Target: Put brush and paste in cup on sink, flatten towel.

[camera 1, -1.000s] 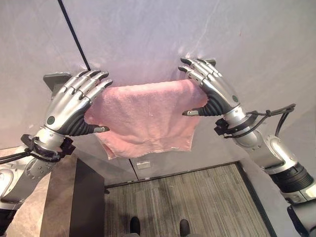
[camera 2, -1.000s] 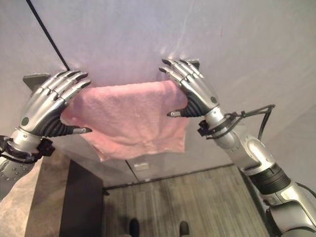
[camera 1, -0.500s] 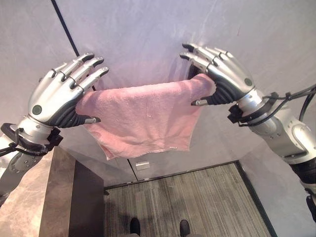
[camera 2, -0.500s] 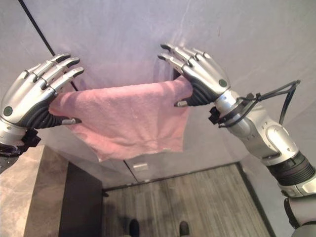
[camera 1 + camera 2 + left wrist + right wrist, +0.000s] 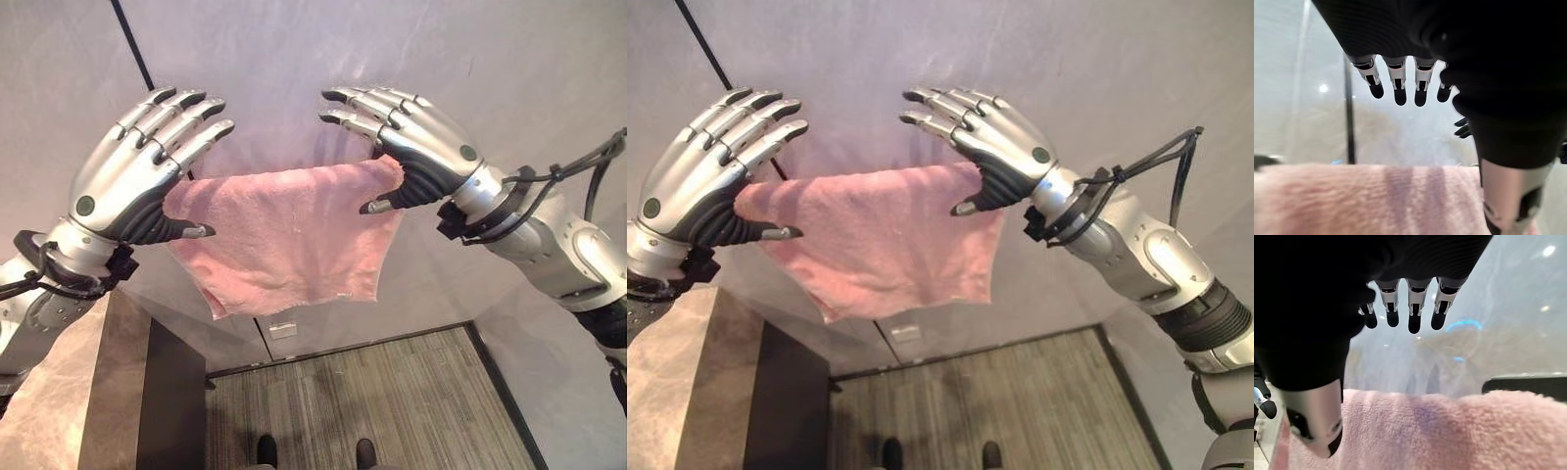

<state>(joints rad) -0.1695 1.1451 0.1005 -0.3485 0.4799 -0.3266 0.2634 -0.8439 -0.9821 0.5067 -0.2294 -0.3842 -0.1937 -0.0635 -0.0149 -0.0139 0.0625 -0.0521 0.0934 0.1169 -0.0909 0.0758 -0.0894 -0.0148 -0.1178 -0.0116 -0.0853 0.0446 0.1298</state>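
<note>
Hanging on the pale wall (image 5: 294, 69), a pink towel (image 5: 284, 235) drapes down between the two raised hands, its top edge running roughly level from one hand to the other and its lower hem sloping, lower at the left corner than at the right. A dark seam (image 5: 132, 44) runs slantwise down the wall behind the left hand. Below the towel there is open room: grey wall, then a striped floor (image 5: 372, 401) far beneath, where the toes of two dark shoes (image 5: 313, 450) stand at the near edge. A stone-patterned counter (image 5: 69, 401) with a dark side panel fills the near left corner, cut off by the frame.

Left hand (image 5: 132, 181) sits at the towel's left end, fingers (image 5: 1399, 88) straight and spread above the cloth, thumb pointing in toward the towel. Right hand (image 5: 421, 157) sits at the towel's right end in the same pose, fingers (image 5: 1413, 316) extended over the top edge, thumb angled down against the cloth's upper right corner. In both wrist views the fingers stand clear above the pink pile rather than curled round it. The towel's top corners are hidden behind the palms, so whatever holds it up cannot be made out. A small white tag (image 5: 341, 295) near the hem's right corner and a pale plate (image 5: 284, 328) low on the wall are too small to read.
</note>
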